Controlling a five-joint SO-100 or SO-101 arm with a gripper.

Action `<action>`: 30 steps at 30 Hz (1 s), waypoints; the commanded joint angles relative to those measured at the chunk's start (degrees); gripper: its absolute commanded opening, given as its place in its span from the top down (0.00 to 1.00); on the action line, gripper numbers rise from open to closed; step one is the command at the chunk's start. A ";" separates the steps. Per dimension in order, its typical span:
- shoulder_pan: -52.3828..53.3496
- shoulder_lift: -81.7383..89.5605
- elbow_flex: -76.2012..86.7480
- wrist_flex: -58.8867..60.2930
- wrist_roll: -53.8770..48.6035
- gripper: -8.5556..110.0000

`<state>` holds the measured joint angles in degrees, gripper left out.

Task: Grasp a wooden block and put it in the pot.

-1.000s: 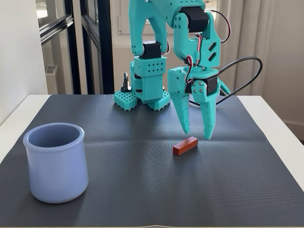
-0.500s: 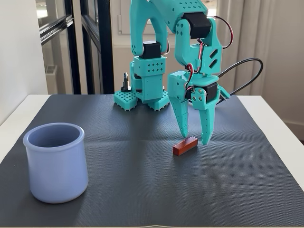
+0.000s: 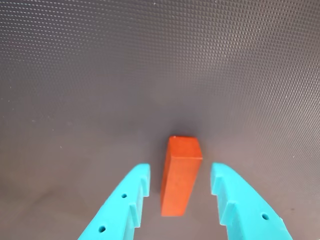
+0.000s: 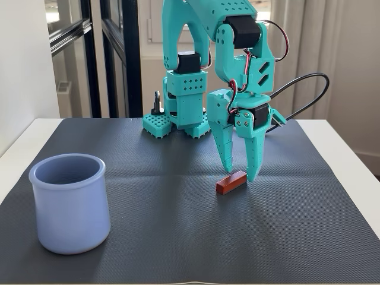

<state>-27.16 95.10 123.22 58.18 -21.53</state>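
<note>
So nearest the front edge, over by the left corner, there's the pale lavender-blue cylindrical pot (image 4: 70, 203) standing upright on the dark textured mat (image 4: 178, 237). Further back, about mid-table, the small reddish-brown wooden block (image 4: 231, 182) lies flat on the mat. The turquoise two-finger gripper (image 4: 239, 172) is down over it, fingers spread apart either side, not touching in the wrist view (image 3: 180, 175).

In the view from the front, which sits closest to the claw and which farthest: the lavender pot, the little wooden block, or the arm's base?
1. The wooden block, lying on the mat right between the tips of the open claw.
2. The arm's base, behind the claw at the mat's back edge.
3. The pot, far off at the front left.
</note>
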 commanded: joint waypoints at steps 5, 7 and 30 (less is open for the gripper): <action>0.26 0.18 -1.23 0.26 0.53 0.82; 0.00 0.18 -1.23 0.26 0.53 0.82; -2.37 0.26 1.67 -2.20 3.96 0.86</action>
<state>-29.53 95.10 125.33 56.07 -18.28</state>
